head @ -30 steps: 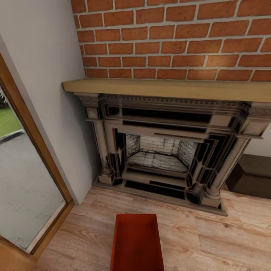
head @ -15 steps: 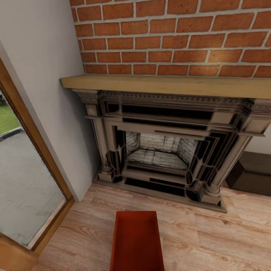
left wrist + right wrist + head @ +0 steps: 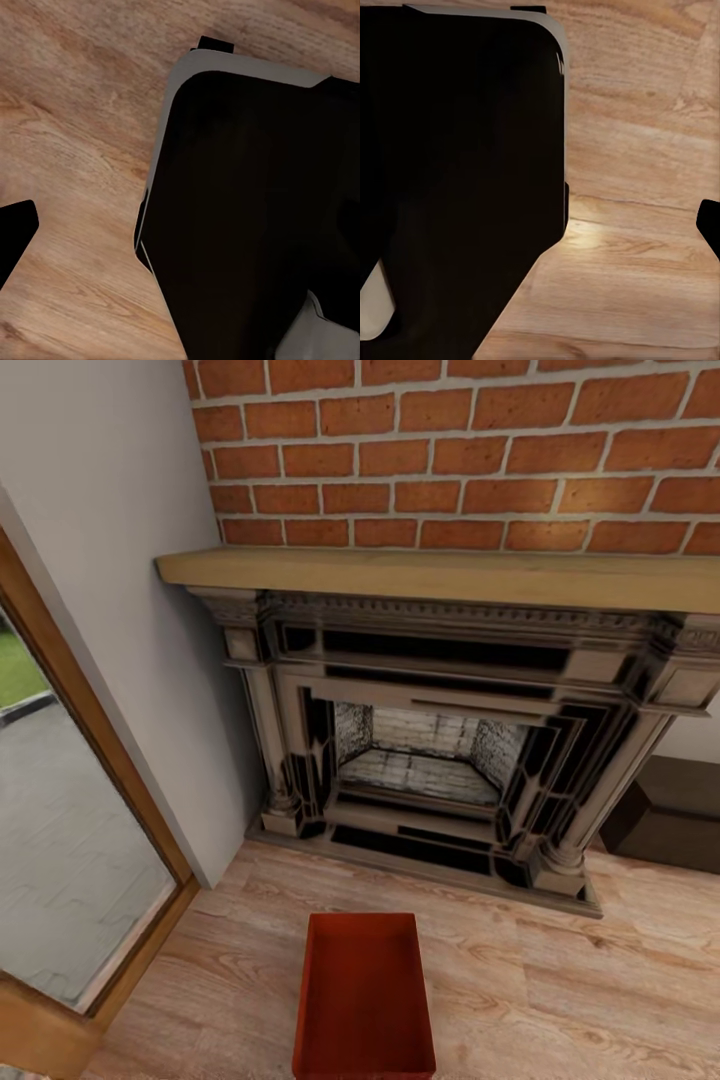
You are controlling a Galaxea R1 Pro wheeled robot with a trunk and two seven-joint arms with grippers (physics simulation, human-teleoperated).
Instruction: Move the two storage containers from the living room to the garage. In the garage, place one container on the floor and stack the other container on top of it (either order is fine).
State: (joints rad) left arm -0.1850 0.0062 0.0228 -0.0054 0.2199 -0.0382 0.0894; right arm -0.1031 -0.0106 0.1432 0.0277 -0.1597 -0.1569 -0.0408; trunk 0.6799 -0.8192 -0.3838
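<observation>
Left gripper: aperture cannot be determined; nothing seen held.
Right gripper: aperture likewise indeterminate.
Storage container (image 3: pixel 364 997): open-topped, on wood-plank floor (image 3: pixel 560 980), before the fireplace (image 3: pixel 430 760).

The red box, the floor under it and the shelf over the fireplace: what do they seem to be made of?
The storage container looks like thin rigid plastic, or perhaps painted metal: even orange-red, smooth, straight thin walls, no grain. The floor looks like light wood planks with a matt finish: grain lines and board seams show. The mantel shelf looks like pale, plain wood, with faint grain; being a render, none of this is certain.
</observation>
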